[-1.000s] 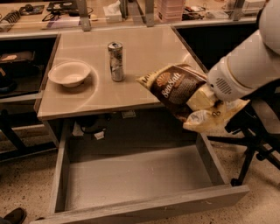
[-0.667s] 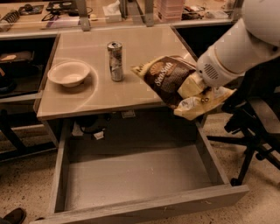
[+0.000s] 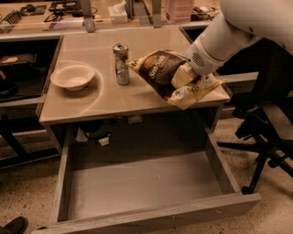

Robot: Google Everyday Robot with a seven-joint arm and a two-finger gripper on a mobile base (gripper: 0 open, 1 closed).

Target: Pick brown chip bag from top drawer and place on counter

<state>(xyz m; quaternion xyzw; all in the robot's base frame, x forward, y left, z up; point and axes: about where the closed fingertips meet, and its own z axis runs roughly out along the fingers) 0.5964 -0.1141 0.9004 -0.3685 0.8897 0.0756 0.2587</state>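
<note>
The brown chip bag (image 3: pixel 161 69) hangs tilted over the right part of the counter (image 3: pixel 91 106), its cream lower end past the counter's front right edge. My gripper (image 3: pixel 185 81) is shut on the bag's lower right part, and the white arm comes in from the upper right. The top drawer (image 3: pixel 137 183) stands pulled open below the counter, with nothing on its grey bottom.
A silver can (image 3: pixel 121 64) stands upright on the counter just left of the bag. A white bowl (image 3: pixel 73 76) sits further left. A cluttered shelf (image 3: pixel 114 13) runs along the back. A black office chair (image 3: pixel 263 132) stands right of the drawer.
My gripper has carried the chip bag level to the left, from above the drawer's right side to over the counter, closer to the can.
</note>
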